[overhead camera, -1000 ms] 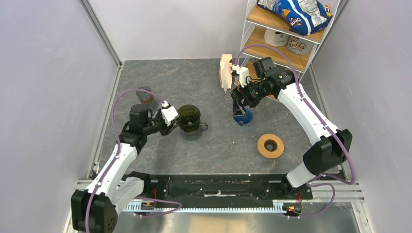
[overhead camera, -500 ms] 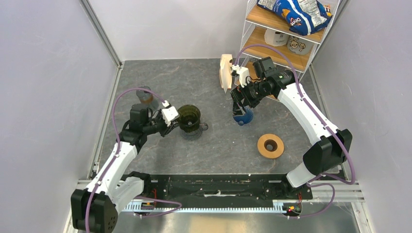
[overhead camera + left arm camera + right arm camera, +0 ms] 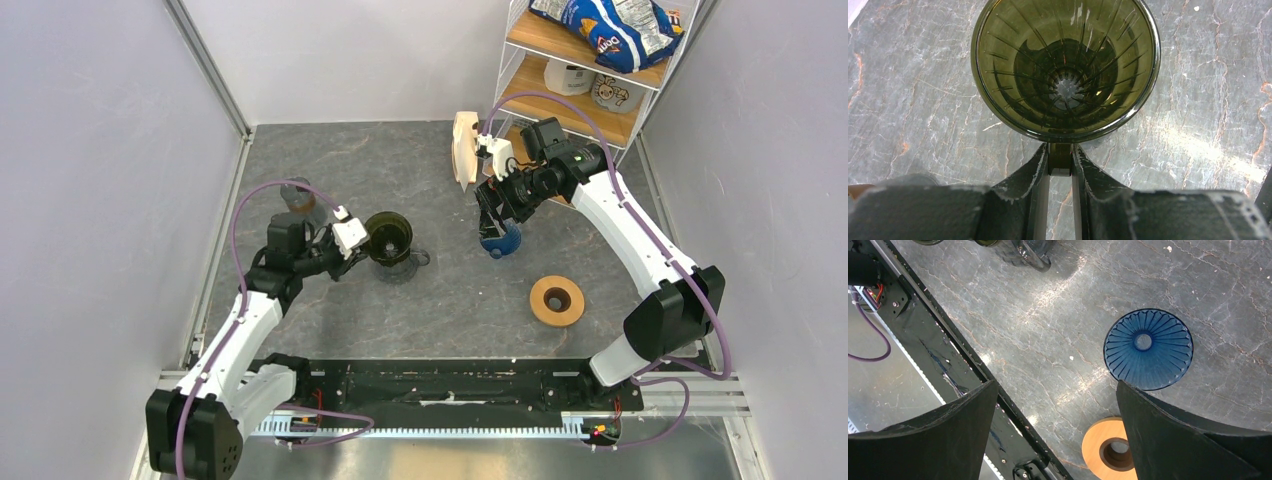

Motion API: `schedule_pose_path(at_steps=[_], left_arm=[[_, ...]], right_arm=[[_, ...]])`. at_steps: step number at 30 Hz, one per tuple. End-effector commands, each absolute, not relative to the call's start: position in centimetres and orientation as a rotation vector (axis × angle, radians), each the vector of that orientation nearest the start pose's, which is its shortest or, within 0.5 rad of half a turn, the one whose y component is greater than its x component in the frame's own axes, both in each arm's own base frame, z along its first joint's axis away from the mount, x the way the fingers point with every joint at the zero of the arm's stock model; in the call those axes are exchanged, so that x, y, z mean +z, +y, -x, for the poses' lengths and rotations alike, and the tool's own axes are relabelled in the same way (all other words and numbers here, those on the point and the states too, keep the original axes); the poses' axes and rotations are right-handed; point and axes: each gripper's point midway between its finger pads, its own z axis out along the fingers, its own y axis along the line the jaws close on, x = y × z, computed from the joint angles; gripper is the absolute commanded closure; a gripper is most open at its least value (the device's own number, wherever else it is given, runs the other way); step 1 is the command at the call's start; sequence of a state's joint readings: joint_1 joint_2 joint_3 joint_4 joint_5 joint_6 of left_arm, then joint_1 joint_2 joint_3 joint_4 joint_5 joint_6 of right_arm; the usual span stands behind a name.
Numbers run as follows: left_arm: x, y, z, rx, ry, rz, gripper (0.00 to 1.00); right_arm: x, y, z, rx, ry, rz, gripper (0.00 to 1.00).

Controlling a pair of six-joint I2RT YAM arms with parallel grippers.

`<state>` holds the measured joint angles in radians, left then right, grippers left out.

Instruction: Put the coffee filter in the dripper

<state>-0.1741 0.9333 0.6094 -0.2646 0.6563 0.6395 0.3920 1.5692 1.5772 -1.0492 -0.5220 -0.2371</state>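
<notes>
Dripper [image 3: 388, 236] is edging slightly farther along the bench [image 3: 440, 300], handle clamped in the left pincer [image 3: 1059, 152]; the right pincer [image 3: 1057, 385] is hanging wide apart

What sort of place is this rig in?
Probably a lab robot cell staged as a coffee corner: plain pale enclosure walls, dark olive-green translucent cone-shaped dripper and blue ribbed cone on a grey marbled tabletop, wooden shelf.

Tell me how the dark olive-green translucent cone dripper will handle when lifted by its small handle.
The dark olive-green translucent cone dripper looks rigid and probably light: thin, see-through ribbed walls. Its glossy surface suggests slipperiness. The left end effector pinches only the small side handle, off-centre, so the cone may pivot or sag.
</notes>
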Motion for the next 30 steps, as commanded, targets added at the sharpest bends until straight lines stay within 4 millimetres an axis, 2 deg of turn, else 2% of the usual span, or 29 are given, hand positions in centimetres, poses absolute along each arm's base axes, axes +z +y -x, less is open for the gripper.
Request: schedule_pose_path(at_steps=[1, 5, 8, 11, 18, 30], left_arm=[[17.3, -13.8, -27.1, -0.42, 1.662, -1.125, 0.78], [18.9, -14.1, -27.1, -0.475, 1.701, -1.066, 0.98], [19.7, -14.8, -25.9, -0.548, 1.7, -1.064, 0.98], [19.6, -14.8, -25.5, -0.567, 1.715, -1.037, 0.98], [18.6, -14.5, -26.8, -0.567, 1.791, -0.934, 0.98], [17.3, -13.9, -27.5, -0.516, 1.809, -0.962, 0.98]], right_arm=[[22.9, 20.7, -28.6, 0.745, 2.338, 0.997, 0.03], [22.9, 20.6, -28.6, 0.739, 2.335, 0.998, 0.03], [23.0, 20.6, -28.5, 0.737, 2.335, 0.997, 0.03], [22.9, 20.6, -28.5, 0.737, 2.336, 0.997, 0.03], [23.0, 20.7, -28.6, 0.744, 2.332, 0.997, 0.03], [23.0, 20.6, -28.4, 0.744, 2.333, 0.998, 0.03]])
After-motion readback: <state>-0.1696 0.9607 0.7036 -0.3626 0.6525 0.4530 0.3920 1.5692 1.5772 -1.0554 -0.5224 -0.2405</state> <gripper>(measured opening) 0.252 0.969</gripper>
